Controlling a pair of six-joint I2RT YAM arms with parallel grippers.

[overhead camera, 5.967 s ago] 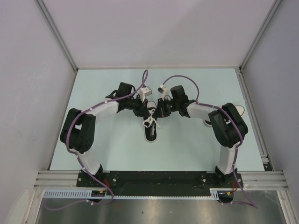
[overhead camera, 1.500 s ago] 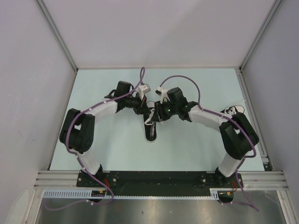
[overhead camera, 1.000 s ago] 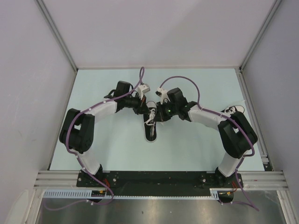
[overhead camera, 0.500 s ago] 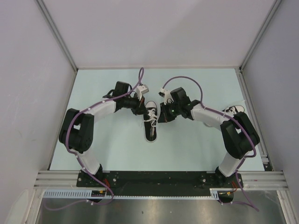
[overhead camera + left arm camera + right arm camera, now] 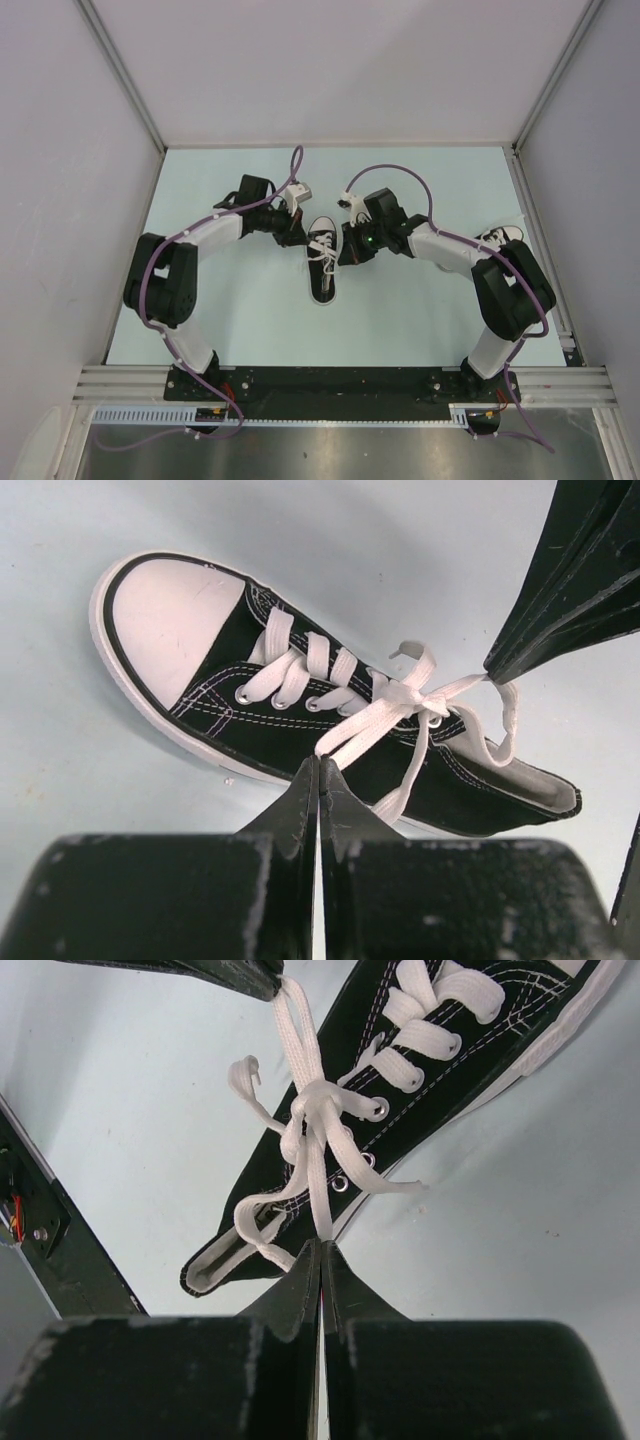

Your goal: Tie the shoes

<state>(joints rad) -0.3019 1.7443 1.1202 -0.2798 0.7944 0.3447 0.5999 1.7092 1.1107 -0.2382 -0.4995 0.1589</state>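
Seen from above, a small black canvas shoe (image 5: pixel 322 270) with a white toe cap lies near the middle of a pale blue table (image 5: pixel 240 310). Its toe points to 12 o'clock and its heel to 6 o'clock.

My two arms curve in from either side and meet over it. My left gripper (image 5: pixel 318 770) sits at about 10 o'clock from the shoe's lacing. Its fingers are pressed together on a strand of the white laces (image 5: pixel 405 695). My right gripper (image 5: pixel 320 1250) sits at about 3 o'clock from the lacing, its fingers likewise clamped tight on a lace strand.

Both held strands run straight and taut from my fingertips to a small knot (image 5: pixel 315 1100) above the top eyelets. From my left wrist camera, the shoe lies diagonally, toe at 10 o'clock and heel opening at 4 o'clock. Shorter loose lace ends curl out from the knot.

A second shoe (image 5: pixel 500 237) rests well apart, at the table's 3 o'clock edge. It is partly hidden behind my right arm's elbow.
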